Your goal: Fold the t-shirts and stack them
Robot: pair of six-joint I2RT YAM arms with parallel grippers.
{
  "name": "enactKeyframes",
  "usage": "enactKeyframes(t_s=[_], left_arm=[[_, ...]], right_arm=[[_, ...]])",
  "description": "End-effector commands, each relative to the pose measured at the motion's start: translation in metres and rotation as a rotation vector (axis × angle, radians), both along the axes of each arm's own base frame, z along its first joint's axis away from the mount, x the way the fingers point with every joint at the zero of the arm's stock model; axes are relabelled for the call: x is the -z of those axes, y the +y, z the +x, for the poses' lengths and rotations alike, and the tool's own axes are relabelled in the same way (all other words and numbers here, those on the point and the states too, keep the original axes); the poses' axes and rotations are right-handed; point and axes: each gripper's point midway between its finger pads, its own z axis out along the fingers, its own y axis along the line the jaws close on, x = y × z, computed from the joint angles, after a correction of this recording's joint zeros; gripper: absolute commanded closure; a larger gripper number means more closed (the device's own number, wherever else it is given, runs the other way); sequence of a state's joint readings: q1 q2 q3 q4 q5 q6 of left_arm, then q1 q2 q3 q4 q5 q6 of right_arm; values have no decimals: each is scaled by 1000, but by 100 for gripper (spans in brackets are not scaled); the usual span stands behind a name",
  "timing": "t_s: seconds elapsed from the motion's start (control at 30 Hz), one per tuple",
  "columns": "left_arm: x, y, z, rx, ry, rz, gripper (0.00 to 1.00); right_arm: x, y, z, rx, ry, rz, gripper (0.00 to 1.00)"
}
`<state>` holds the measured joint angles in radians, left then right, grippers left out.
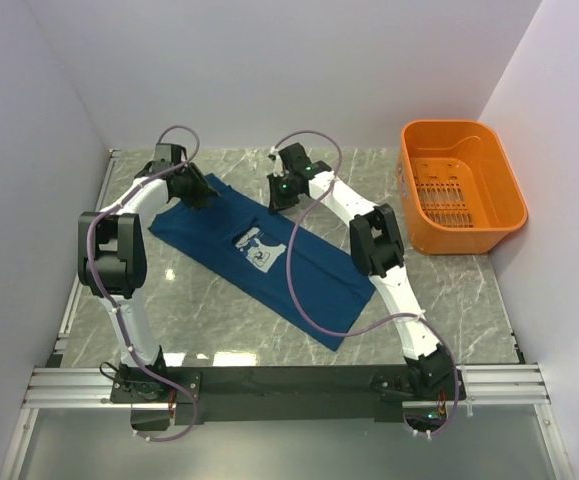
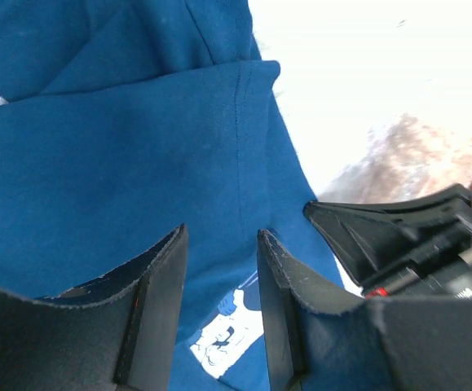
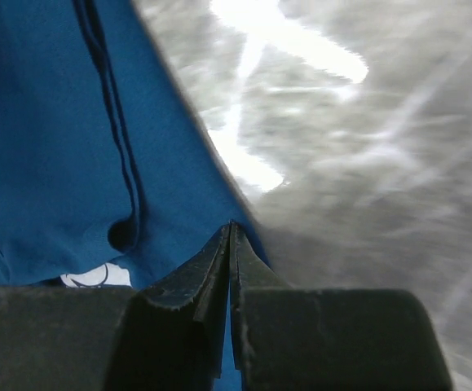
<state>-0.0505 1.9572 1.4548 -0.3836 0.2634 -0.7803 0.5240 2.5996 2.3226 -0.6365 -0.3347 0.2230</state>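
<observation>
One t-shirt (image 1: pixel 321 283), dark teal-blue cotton, short sleeves. It lies spread on the table (image 1: pixel 439 290) as a long band set on a diagonal, one end far left and the other near right. The pale grey rectangular print (image 1: pixel 259 250) with a dark figure faces up, about mid-length. Cloth is mostly flat. At the far end, overlapping layers and a stitched seam show close up. The far right edge runs straight against the tabletop.

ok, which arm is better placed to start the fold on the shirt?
Right. The right gripper is shut on the shirt's far edge, so it looks ready to lift. The left gripper hangs over it with jaws apart, gripping nothing yet.
</observation>
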Motion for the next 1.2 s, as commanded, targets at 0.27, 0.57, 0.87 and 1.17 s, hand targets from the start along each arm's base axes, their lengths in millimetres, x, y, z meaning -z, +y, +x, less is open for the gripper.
enactKeyframes(t_s=[0.27, 0.57, 0.87, 1.17], left_arm=[[-40, -1, 17, -18, -108, -23, 55], [-34, -4, -3, -9, -102, -44, 55], [-22, -34, 50, 68, -97, -51, 63], [23, -41, 55, 56, 0, -17, 89]], right_arm=[[-21, -96, 48, 289, 2, -46, 91], [-50, -108, 46, 184, -27, 60, 85], [-125, -108, 17, -55, -171, 182, 79], [-145, -120, -25, -124, -188, 183, 80]])
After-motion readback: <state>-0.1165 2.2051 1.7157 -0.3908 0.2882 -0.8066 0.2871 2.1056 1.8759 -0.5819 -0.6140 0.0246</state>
